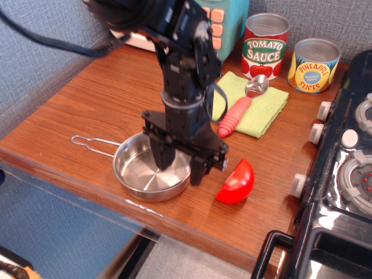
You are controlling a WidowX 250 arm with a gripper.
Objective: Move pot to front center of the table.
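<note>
The pot (142, 174) is a small shiny steel pan that rests on the brown wooden table (104, 99), close to its front edge. Its thin wire handle (93, 144) points left. My gripper (181, 167) hangs straight down over the pot's right rim with its jaws spread apart. One finger (164, 158) is over the inside of the pot. The other finger (197, 172) is outside the rim on the right. Nothing is held between them.
A red half-round toy (237, 182) lies just right of the gripper. A red-handled scoop (241, 107) lies on a green cloth (264, 110). A tomato sauce can (265, 46) and a pineapple can (314, 65) stand at the back. A black toy stove (343, 174) fills the right side.
</note>
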